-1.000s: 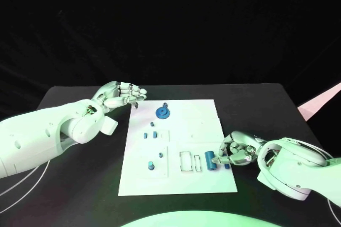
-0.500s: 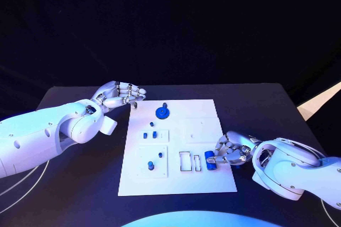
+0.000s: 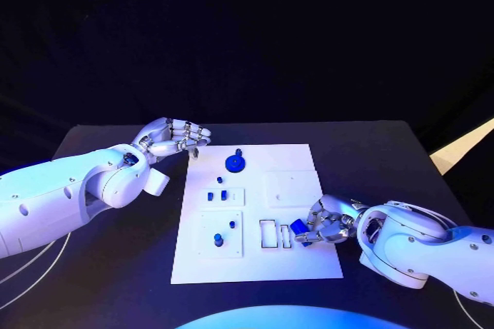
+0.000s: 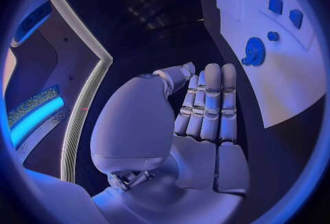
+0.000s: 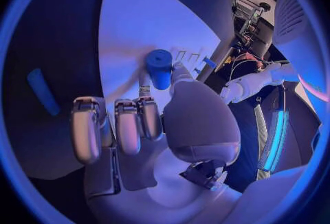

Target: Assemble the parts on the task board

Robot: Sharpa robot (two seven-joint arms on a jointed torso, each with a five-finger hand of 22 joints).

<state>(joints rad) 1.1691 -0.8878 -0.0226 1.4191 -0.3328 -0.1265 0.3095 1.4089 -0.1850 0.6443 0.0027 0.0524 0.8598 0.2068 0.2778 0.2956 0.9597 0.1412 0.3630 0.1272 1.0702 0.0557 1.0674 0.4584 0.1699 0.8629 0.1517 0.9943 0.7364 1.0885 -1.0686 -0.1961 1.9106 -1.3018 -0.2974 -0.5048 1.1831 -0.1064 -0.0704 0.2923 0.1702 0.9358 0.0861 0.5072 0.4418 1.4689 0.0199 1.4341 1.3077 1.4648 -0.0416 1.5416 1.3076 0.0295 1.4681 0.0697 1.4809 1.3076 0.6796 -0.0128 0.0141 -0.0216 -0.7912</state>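
The white task board [image 3: 293,161] lies mid-table. My right hand [image 3: 330,225] rests at the board's near right edge and pinches a short blue cylinder [image 3: 300,230] between thumb and fingers, just right of two narrow rectangular slots [image 3: 276,235]. In the right wrist view the cylinder [image 5: 159,68] stands up from the board in front of the thumb. My left hand [image 3: 171,137] hovers off the board's far left corner, fingers curled in with nothing in them; the left wrist view shows those fingers [image 4: 208,104] folded together. A blue gear [image 3: 235,162] sits on the board's far part.
Small blue parts stand in the board's left column [image 3: 216,195], [image 3: 217,239], with a tiny one [image 3: 220,179] near the gear. A loose blue bar [image 5: 40,97] lies on the black table beside the board. The table's right edge [image 3: 432,165] is close.
My right hand has shifted a little left toward the slots, and the blue cylinder has moved with it and tipped up. The left hand has stayed where it was.
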